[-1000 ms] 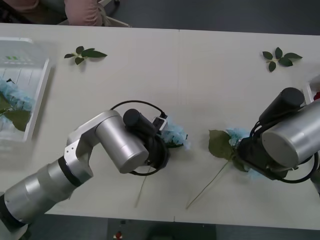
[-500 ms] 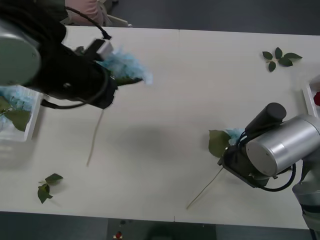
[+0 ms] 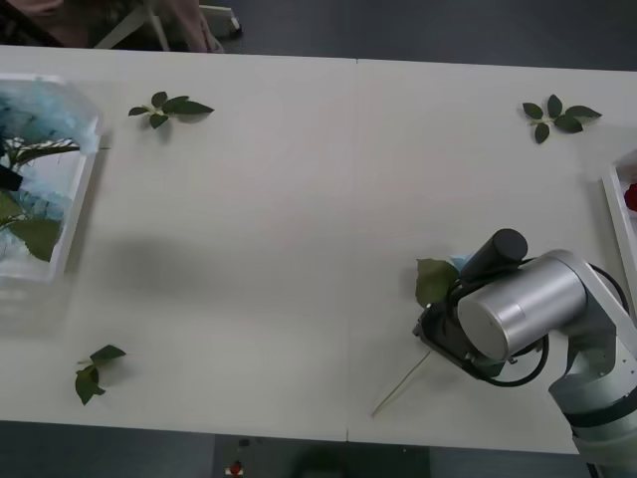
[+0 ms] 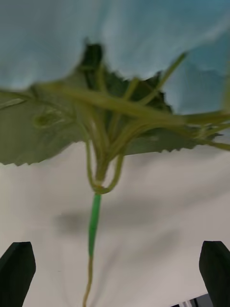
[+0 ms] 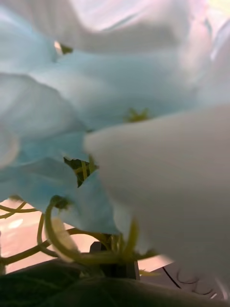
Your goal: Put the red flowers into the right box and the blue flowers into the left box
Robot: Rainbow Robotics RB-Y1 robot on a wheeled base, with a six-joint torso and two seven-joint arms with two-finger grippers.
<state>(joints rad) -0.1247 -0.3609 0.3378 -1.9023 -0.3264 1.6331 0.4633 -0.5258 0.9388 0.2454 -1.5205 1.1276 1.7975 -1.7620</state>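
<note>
Blue flowers [image 3: 30, 189] already lay in the left box [image 3: 75, 214], and one more blue head [image 4: 115, 43] lay on the desk [image 3: 299, 199] well apart from that box. Right tool [image 4: 115, 273] hung open over its stem; next it must close there. Left tool's state I could not tell.

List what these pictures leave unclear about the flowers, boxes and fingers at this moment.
- Front view: the right arm's body covers the blue flower head and its right gripper.
- Front view: the picture's edges cut off the right box and left box.
- Left wrist view: pale-blue petals crowd the lens, so the fingers' state is unclear.
- Right wrist view: the right gripper straddles the stem, fingers open.
</note>
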